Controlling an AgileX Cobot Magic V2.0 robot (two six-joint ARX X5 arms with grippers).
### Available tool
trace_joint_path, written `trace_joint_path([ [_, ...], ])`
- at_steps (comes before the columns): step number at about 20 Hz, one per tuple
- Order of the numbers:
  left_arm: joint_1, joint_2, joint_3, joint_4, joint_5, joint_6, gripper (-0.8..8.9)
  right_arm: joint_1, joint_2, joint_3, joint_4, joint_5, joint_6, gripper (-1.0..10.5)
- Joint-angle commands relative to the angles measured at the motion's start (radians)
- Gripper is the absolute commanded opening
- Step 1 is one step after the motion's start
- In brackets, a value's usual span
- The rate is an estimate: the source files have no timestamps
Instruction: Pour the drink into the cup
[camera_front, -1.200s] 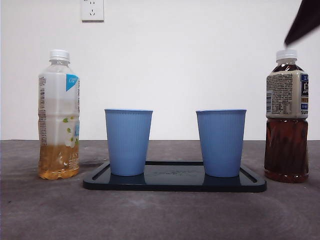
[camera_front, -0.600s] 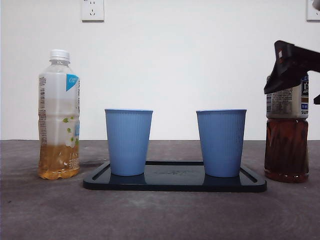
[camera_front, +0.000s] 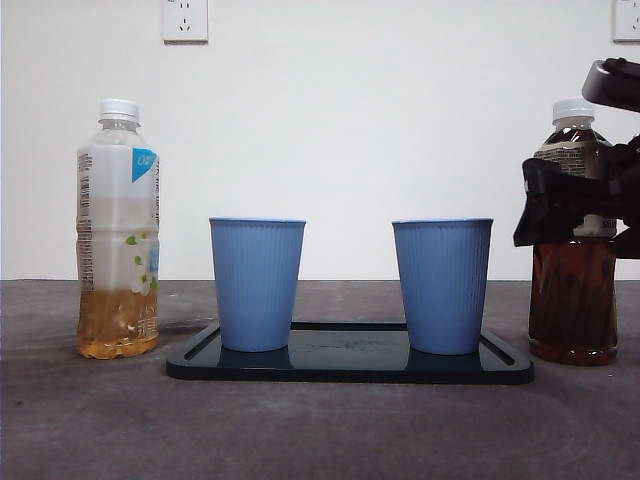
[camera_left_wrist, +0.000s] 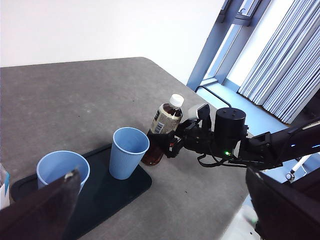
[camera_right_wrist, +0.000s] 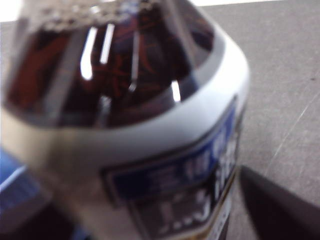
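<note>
Dark tea bottle (camera_front: 572, 290) on grey table (camera_front: 320, 430), white wall behind, right gripper (camera_front: 580, 205) spread around it

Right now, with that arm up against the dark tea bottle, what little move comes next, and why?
Probably close the right gripper on the dark tea bottle: it sits level with the label, the bottle fills the right wrist view, and the bottle stands capped on the table beside the nearer blue cup.

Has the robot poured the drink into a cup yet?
Not yet. Nothing has been poured: the dark tea bottle stands upright on the table with its white cap on. The right gripper is at the bottle's label, around its middle. Left to do: lifting it and pouring into a blue cup on the black tray. The left gripper waits away from the bottles.
</note>
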Motion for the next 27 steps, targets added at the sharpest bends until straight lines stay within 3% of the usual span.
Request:
trace_joint_path([
  [1, -0.004, 0.009, 0.018, 0.012, 0.001, 0.009, 5.3, 0.003, 0.041, 0.002, 0.035, 0.011, -0.007, 2.9],
  [4, -0.004, 0.009, 0.018, 0.012, 0.001, 0.009, 5.3, 0.003, 0.059, 0.002, 0.066, 0.011, -0.008, 1.9],
  [8, -0.004, 0.009, 0.018, 0.011, 0.001, 0.01, 5.3, 0.004, 0.011, 0.006, 0.046, -0.018, -0.059, 1.9],
  [12, -0.004, 0.009, 0.018, 0.012, -0.006, 0.016, 5.3, 0.015, -0.142, 0.117, -0.314, -0.016, -0.129, 1.9],
  [16, -0.004, 0.009, 0.018, 0.012, -0.006, 0.021, 5.3, 0.072, -0.207, 0.361, -0.736, 0.005, -0.238, 1.9],
  [20, -0.004, 0.009, 0.018, 0.012, -0.007, 0.045, 5.3, 0.128, -0.192, 0.585, -1.083, 0.133, -0.397, 1.9],
  [25, -0.004, 0.009, 0.018, 0.011, -0.007, 0.066, 5.3, 0.197, -0.111, 0.749, -1.356, 0.348, -0.495, 1.9],
  [27, -0.004, 0.009, 0.018, 0.011, -0.007, 0.066, 5.3, 0.231, -0.06, 0.801, -1.431, 0.395, -0.515, 1.9],
])
